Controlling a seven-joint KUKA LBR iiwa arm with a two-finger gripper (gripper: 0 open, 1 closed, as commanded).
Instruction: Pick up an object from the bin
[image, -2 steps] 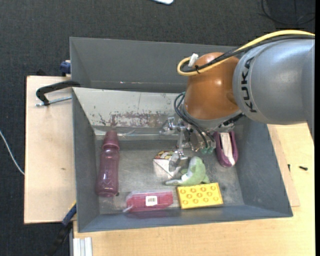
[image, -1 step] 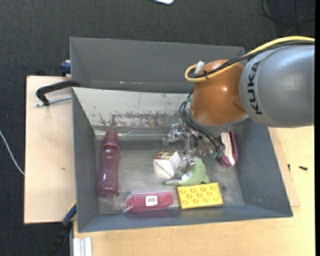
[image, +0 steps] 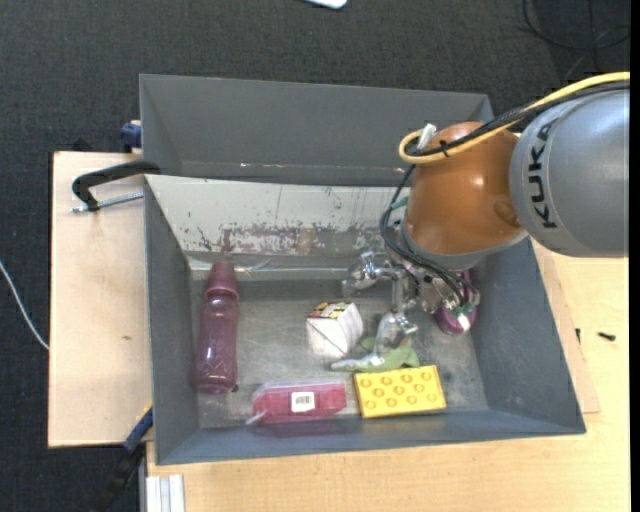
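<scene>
- The gripper (image: 388, 300) is down inside the grey bin (image: 165, 330), over the right-centre of the floor, beneath the orange wrist cover (image: 460, 195).
- Gripper state: apart or together cannot be determined from this view.
- 2 items lie nearest to it: a white boxy object (image: 333, 327) just to its left, and a green crumpled piece (image: 392, 356) just in front of it, toward the front wall.
- A purple-and-white item (image: 455, 316) lies just to its right, partly hidden by the arm.
- A yellow studded block (image: 400, 391) and a pink flat packet (image: 300, 403) with a white label lie side by side along the front wall.
- A pink bottle (image: 215, 325) lies lengthwise by the left wall, well apart from the gripper.
</scene>
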